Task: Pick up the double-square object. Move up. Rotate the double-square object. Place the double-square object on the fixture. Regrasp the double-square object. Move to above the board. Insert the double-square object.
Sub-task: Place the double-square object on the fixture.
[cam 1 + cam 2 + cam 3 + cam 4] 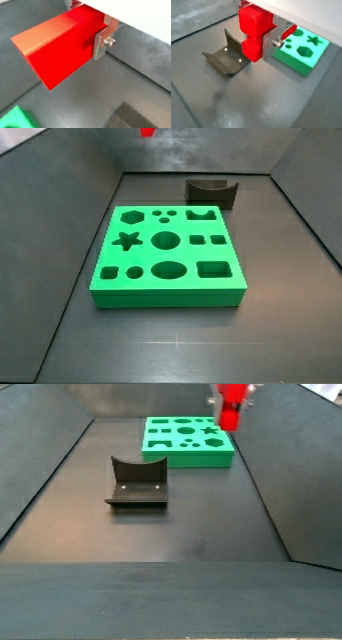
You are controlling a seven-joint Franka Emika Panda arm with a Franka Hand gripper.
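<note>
End effector (pixel 261 37) hangs high above the floor, its silver fingers (pixel 276 41) pinching the red double-square object (pixel 254 31) sideways, lifted well clear of the dark fixture (pixel 226 56) and green board (pixel 302 51), apparently to allow rotation.

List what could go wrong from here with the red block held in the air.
1. The tool grips the double-square object high above the floor; a slip would drop it far from the fixture.
2. The block is large next to the cut-outs in the board, so small tilt could jam insertion.
3. The fixture's curved notch is wide; off-centre placement may tip the block.
</note>
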